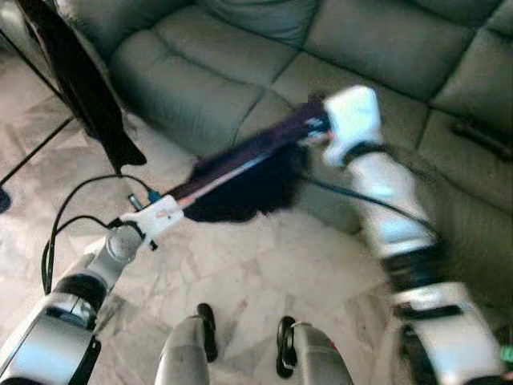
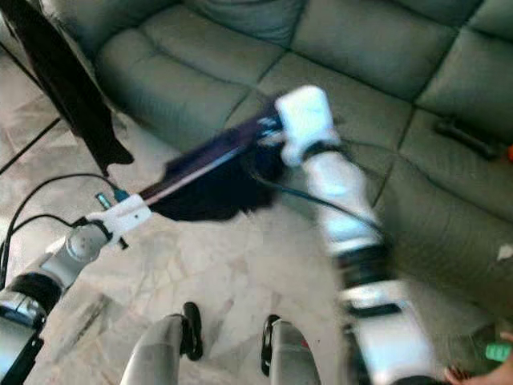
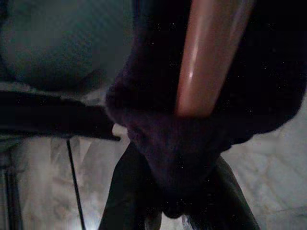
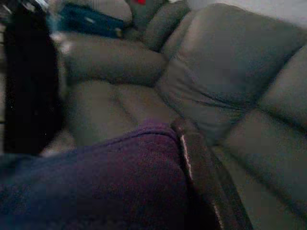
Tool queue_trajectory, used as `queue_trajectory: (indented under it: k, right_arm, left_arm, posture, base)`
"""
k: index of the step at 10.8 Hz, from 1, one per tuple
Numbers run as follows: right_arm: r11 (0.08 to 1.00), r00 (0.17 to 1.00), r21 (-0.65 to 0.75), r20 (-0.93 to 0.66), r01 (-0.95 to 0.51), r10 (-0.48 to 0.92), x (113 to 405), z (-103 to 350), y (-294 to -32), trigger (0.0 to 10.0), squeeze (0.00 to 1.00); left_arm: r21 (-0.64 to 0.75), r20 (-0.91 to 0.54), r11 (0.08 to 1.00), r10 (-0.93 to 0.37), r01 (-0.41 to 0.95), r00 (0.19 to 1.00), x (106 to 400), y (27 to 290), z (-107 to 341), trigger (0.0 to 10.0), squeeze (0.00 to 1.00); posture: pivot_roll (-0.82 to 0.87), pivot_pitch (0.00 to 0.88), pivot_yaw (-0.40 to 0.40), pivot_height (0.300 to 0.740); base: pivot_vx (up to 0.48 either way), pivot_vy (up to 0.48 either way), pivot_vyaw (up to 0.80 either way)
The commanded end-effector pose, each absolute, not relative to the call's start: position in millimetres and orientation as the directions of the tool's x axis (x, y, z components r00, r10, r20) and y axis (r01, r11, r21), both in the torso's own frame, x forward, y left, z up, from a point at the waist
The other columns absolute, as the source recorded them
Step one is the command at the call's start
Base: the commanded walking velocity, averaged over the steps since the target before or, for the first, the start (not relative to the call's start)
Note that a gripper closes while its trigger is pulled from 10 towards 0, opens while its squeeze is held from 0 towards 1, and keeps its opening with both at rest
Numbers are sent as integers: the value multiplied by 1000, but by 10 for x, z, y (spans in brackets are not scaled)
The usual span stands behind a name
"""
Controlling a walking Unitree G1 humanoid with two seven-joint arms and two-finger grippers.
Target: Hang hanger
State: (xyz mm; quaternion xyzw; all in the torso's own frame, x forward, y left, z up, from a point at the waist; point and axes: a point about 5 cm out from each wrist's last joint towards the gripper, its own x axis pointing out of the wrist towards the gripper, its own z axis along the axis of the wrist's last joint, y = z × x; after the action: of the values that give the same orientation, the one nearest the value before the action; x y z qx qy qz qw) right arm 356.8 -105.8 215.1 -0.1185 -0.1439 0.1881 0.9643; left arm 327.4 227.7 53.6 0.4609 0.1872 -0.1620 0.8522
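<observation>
You're facing a grey sofa (image 1: 240,72) on a marble floor (image 1: 264,281), with a black garment (image 1: 80,88) hanging at the left. Between your arms the hanger (image 1: 232,172), draped with dark purple clothing (image 1: 248,188), hangs above the floor by the sofa's front. Left gripper (image 1: 164,215) and right gripper (image 1: 317,128) are at its ends, the left one's fingers clamped on it; you cannot tell whether the right one's fingers are clamped

A grey-green sofa (image 1: 240,64) runs across the far side of a pale marble floor (image 1: 264,273). A black cloth (image 1: 80,88) hangs at the left, near a thin black stand leg (image 1: 36,148). A dark object (image 2: 461,136) lies on the right seat cushion.
</observation>
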Motion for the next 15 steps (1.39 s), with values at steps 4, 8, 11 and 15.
queue_trajectory:
  k: [4, 8, 11, 15]
  right_arm:
    - [887, 871, -221, 203, -405, 448, 3273, 2174, -929, 0, 0]
    - [798, 835, -293, -5, -527, 550, 2960, 1763, -915, 0, 0]
    - [686, 762, -386, -73, -617, 644, 2946, 1508, -520, 0, 0]
    - [559, 603, -310, -60, -769, 796, 2986, 1541, -99, 0, 0]
  left_arm:
    - [680, -545, 651, 142, 336, 826, 3048, 2703, 330, 0, 0]
    - [634, -514, 744, 201, 212, 834, 3072, 2791, 391, 0, 0]
    - [599, -513, 749, 86, 284, 854, 3155, 2432, 335, 0, 0]
    - [518, -474, 760, -127, 393, 871, 3253, 1807, 338, 0, 0]
  posture:
    - [-25, 247, -27, 740]
    - [-41, 244, -32, 740]
    - [-37, 233, -34, 740]
    - [-14, 226, -47, 740]
  base:
    - [0, 0, 0]
    - [0, 0, 0]
    - [0, 0, 0]
    - [0, 0, 0]
